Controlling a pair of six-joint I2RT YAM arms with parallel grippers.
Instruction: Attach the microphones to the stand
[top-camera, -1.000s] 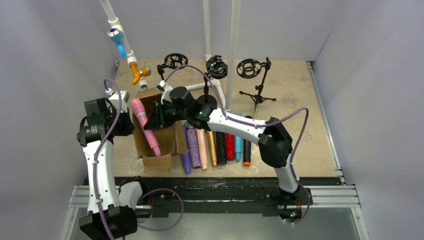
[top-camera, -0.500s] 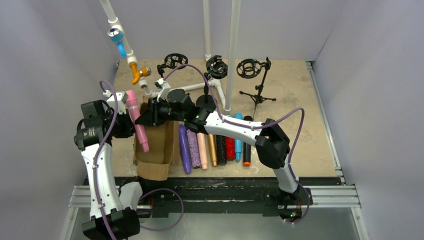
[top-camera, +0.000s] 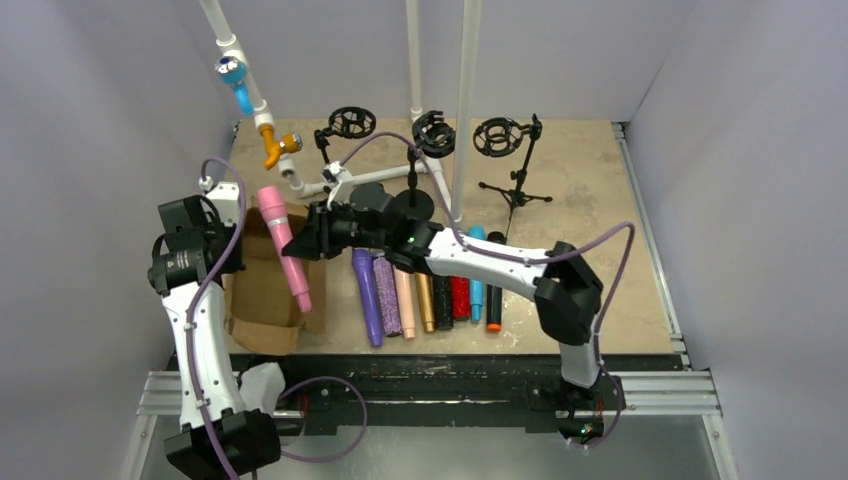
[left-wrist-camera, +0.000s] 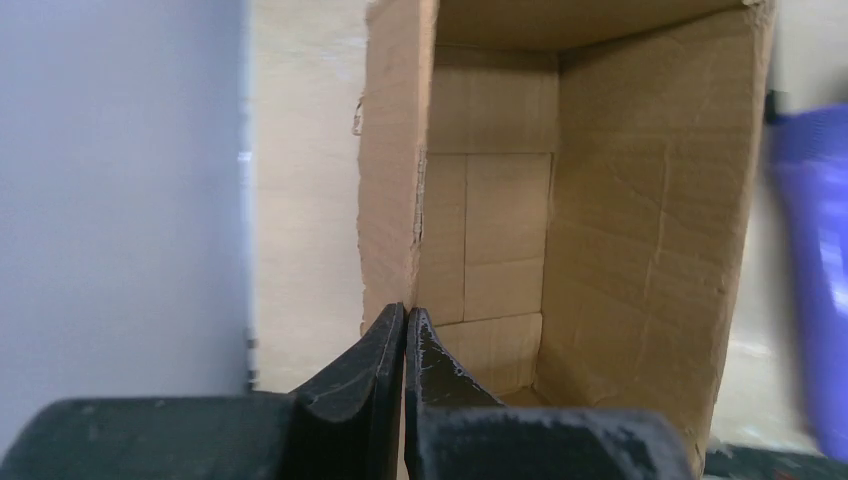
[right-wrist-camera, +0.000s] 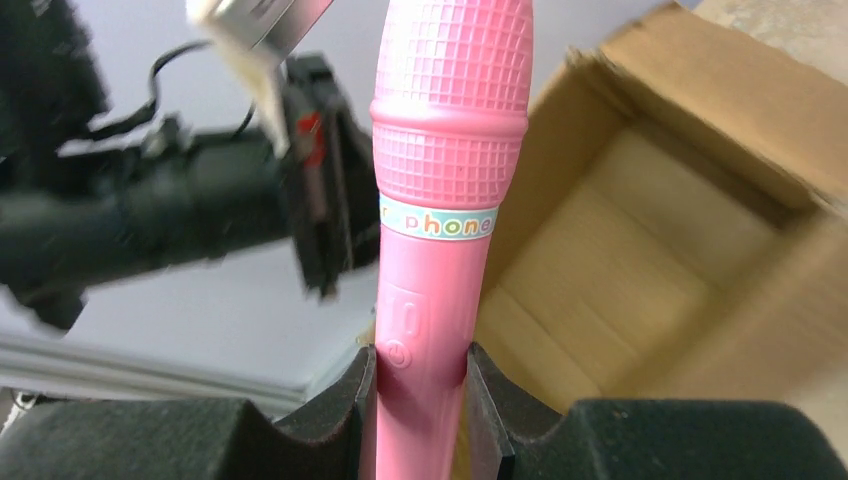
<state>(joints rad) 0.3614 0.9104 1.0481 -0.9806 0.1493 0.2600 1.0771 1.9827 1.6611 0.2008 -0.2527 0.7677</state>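
- Top view: the pink microphone (top-camera: 278, 222) hangs over the cardboard box (top-camera: 262, 295), at its right wall. Its long axis is tilted, with the head toward the back left and the tail toward the near right. The right claw (top-camera: 300, 243) pinches its middle, and the left claw (top-camera: 236, 252) sits at the box's left wall. Since half a second ago the box has slid left along the desk (top-camera: 600, 200), away from the row of microphones (top-camera: 425, 290) lying to its right.
- Left wrist view: the left claw (left-wrist-camera: 405, 335) is pressed together on the rim of the box (left-wrist-camera: 640, 200) wall.
- Right wrist view: the right claw (right-wrist-camera: 420, 390) clamps the pink microphone (right-wrist-camera: 445, 150) at its lower shaft, head pointing away from the claw. The open box (right-wrist-camera: 640, 230) lies behind it to the right.
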